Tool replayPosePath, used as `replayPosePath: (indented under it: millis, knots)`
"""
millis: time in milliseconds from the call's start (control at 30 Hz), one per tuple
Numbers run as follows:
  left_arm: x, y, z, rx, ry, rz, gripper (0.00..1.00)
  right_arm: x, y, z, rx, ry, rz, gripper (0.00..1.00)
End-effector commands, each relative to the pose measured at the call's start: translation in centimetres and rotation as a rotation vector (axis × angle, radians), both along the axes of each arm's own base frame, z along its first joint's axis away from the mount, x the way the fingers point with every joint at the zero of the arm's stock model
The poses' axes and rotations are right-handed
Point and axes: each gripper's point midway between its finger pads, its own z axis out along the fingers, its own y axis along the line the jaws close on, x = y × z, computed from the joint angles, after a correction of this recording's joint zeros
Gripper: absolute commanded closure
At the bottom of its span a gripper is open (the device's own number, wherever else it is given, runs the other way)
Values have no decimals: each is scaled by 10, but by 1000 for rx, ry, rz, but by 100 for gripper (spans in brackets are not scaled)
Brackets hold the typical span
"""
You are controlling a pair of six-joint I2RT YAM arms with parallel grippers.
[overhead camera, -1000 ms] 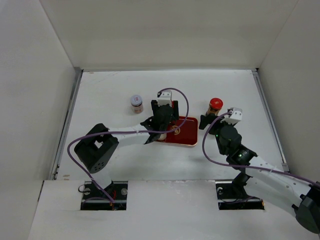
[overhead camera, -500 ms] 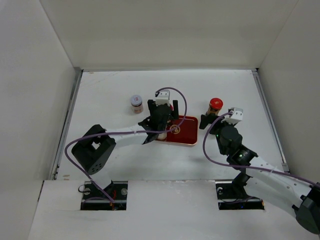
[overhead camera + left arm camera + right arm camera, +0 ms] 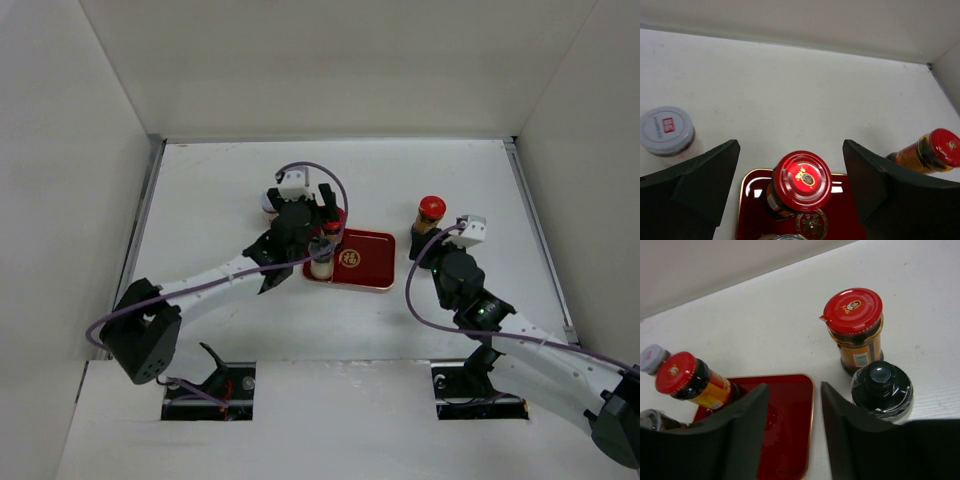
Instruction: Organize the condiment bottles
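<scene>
Left tool (image 3: 790,145) now wide, backed toward 10 o'clock: red-capped jar (image 3: 321,258) delivered to tray (image 3: 365,262). Right tool (image 3: 794,390) narrowing, empty; black-capped jar (image 3: 882,389) at its 3 o'clock.

A white table (image 3: 450,180) makes the floor of a plain, boxed-in bay. Behind it rises a flat white back wall (image 3: 330,60), with a thin shadowed seam where the two meet. White panels close in the sides: the left wall (image 3: 60,200) and the right wall (image 3: 590,180). A narrow grey metal rail (image 3: 134,245) runs along the table's left edge, and a second rail (image 3: 540,245) runs along the right. A white ledge (image 3: 340,420) crosses the front. The light is soft and even, so shadows stay faint.
</scene>
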Motion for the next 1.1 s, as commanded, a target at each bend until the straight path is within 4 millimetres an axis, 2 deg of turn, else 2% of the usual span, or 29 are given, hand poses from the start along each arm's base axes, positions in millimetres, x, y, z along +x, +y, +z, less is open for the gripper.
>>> replayPosePath:
  millis: [0, 67, 133, 200, 267, 333, 400, 600, 767, 867, 933, 1000, 1067]
  knots:
    - [7, 39, 26, -64, -59, 88, 21, 3, 10, 23, 41, -45, 24, 54]
    - [16, 65, 19, -57, -32, 151, 27, 3, 14, 24, 39, -44, 32, 57]
    - [28, 89, 8, -21, 20, 214, 26, 0, 17, 26, 34, -48, 44, 51]
    - [44, 109, -6, 19, 80, 268, 22, -2, 16, 30, 48, -63, 41, 34]
    - [57, 119, -19, 53, 135, 293, 18, -3, 16, 29, 46, -63, 45, 19]
    - [67, 122, -32, 85, 181, 305, 16, -4, 15, 31, 48, -68, 41, 8]
    - [77, 125, -45, 108, 221, 313, 16, -4, 16, 31, 56, -72, 48, 4]
    - [96, 128, -78, 139, 296, 315, 20, -4, 17, 29, 48, -66, 52, 1]
    - [99, 124, -96, 149, 328, 302, 32, -4, 15, 31, 47, -71, 44, 0]
    - [97, 124, -101, 147, 330, 309, 47, -4, 15, 30, 36, -65, 42, 0]
    - [94, 127, -95, 131, 312, 321, 57, -4, 14, 30, 47, -71, 41, 0]
    - [87, 131, -78, 104, 270, 333, 62, -4, 15, 31, 42, -68, 43, 0]
    - [78, 134, -51, 60, 196, 334, 64, -4, 13, 32, 41, -72, 34, 0]
